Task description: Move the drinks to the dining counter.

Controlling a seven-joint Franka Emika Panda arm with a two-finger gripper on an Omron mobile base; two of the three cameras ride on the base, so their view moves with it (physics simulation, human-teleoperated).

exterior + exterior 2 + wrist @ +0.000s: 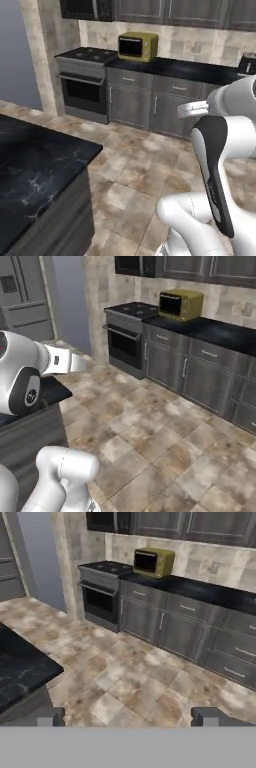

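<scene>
One black, white-veined counter [22,669] corner lies low and left of the gripper [128,717], grey panelled side beneath; whether it is the dining counter I cannot tell. Its long axis cannot be judged. Gripper fingers [47,716] stand wide apart, holding nothing. Ahead across bare tiled floor [130,667]: a stove [102,594], a yellow microwave [153,561] on the back counter [200,589], and grey cabinets [180,629].
</scene>
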